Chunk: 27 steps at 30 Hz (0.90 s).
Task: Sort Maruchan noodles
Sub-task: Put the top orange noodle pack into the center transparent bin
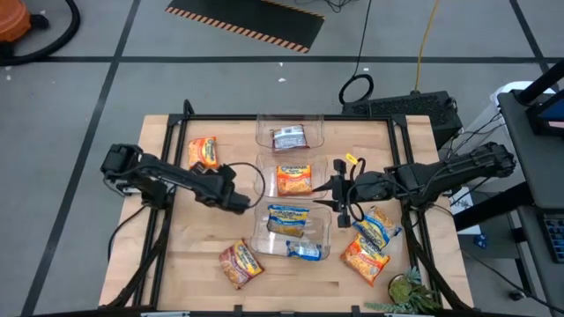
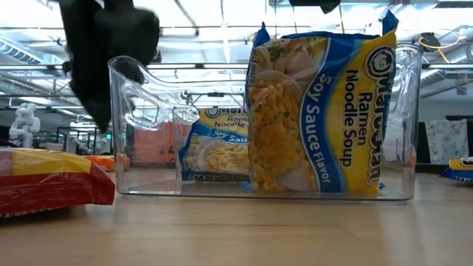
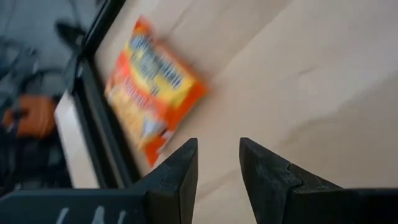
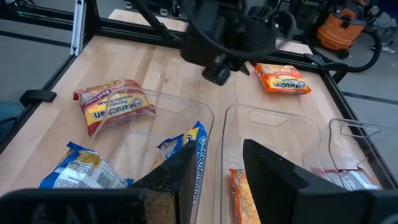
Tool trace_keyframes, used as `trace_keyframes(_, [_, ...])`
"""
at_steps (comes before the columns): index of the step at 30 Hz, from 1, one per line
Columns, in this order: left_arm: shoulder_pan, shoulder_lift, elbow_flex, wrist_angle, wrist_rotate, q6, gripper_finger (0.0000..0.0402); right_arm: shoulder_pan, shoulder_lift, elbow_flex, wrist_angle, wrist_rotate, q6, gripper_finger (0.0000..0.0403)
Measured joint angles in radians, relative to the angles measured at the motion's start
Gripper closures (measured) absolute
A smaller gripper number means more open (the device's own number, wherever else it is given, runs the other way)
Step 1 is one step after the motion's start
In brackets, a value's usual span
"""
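Maruchan noodles lie about the table. An orange packet (image 1: 204, 151) lies flat at the far left, and a reddish-brown one (image 1: 240, 262) near the front. A blue one (image 1: 377, 227) and an orange one (image 1: 364, 260) lie at the right. Three clear bins stand in a row. The far bin (image 1: 264, 139) holds a reddish-brown packet, the middle bin (image 1: 262, 167) an orange one (image 4: 242, 193). In the near bin (image 2: 148, 185) a blue-yellow packet (image 2: 321, 111) stands on edge. My left gripper (image 1: 236, 202) is open left of the near bin. My right gripper (image 1: 337, 189) hovers open by the bins' right side.
A black frame rail (image 1: 172, 150) runs along the table's left side, close to the far-left orange packet (image 3: 152, 87). A green plant sprig (image 1: 407, 291) lies at the front right corner. Bare wood shows at the front left (image 1: 189, 255).
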Motion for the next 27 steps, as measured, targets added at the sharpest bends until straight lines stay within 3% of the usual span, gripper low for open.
trace_keyframes(11, [0.113,0.000,-0.163,0.083,0.018,-0.093,0.0277,0.000,0.000,0.000,-0.010,0.000,0.005,0.0279])
trace_keyframes(16, [0.135,0.000,-0.211,0.245,0.005,0.001,0.0277,0.000,0.000,0.000,-0.011,0.000,0.003,0.0279])
trace_keyframes(20, [0.122,0.000,-0.220,0.363,-0.103,0.150,0.0277,0.000,0.000,0.000,-0.011,0.000,0.003,0.0279])
trace_keyframes(27, [0.115,0.000,-0.230,0.418,-0.162,0.243,0.0259,0.000,0.000,0.000,-0.011,0.000,-0.001,0.0279])
